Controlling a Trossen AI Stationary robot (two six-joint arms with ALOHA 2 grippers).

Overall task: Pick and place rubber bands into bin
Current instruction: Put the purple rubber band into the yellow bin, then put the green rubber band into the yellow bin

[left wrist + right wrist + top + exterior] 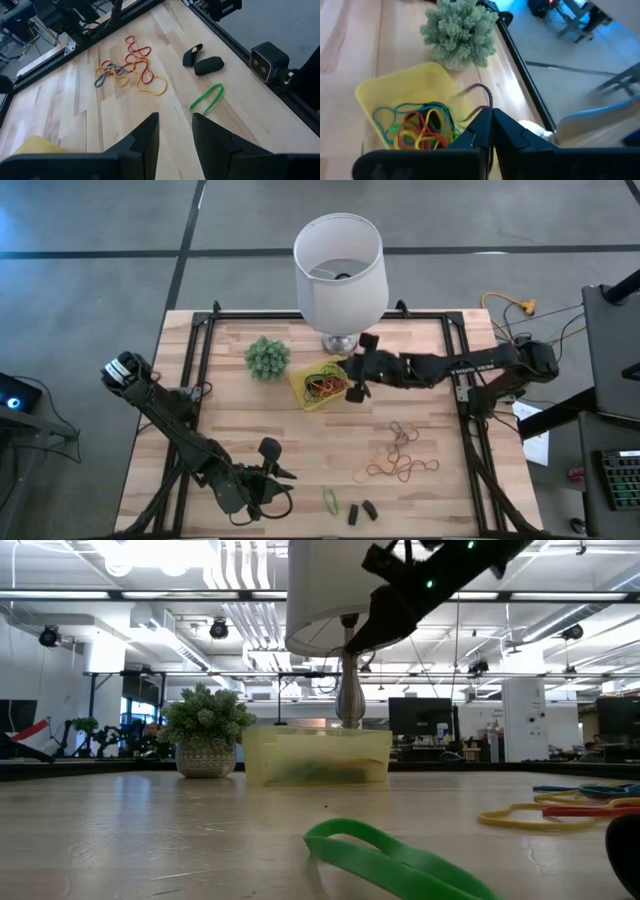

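High view showed the right arm stretched from the right edge of the tabletop (250,430) toward its middle, its right tool (354,390) held over the far-right corner of the bin (305,392), beside the foot of the white lamp (340,270). In the right wrist view the right tool's fingers (480,131) were pressed fully together, pinching a thin dark rubber band (482,95) that looped out past the tips above the bin's edge. Inside the bin lay a tangle of blue, green, red and yellow bands (420,125). The fuzzy green plant (267,357) stood just beside the bin on the far-left side.

The left arm lay folded along the left side, elbow bent, with the left tool (280,473) raised near the front edge, pointing toward the right. Its fingers (145,137) stood slightly parted with nothing between them. Ahead of it on the bare wood lay a single green band (207,98), two small dark stubby pieces (202,60) and, farther on, a loose cluster of red, yellow and orange bands (132,67), well apart from the bin.
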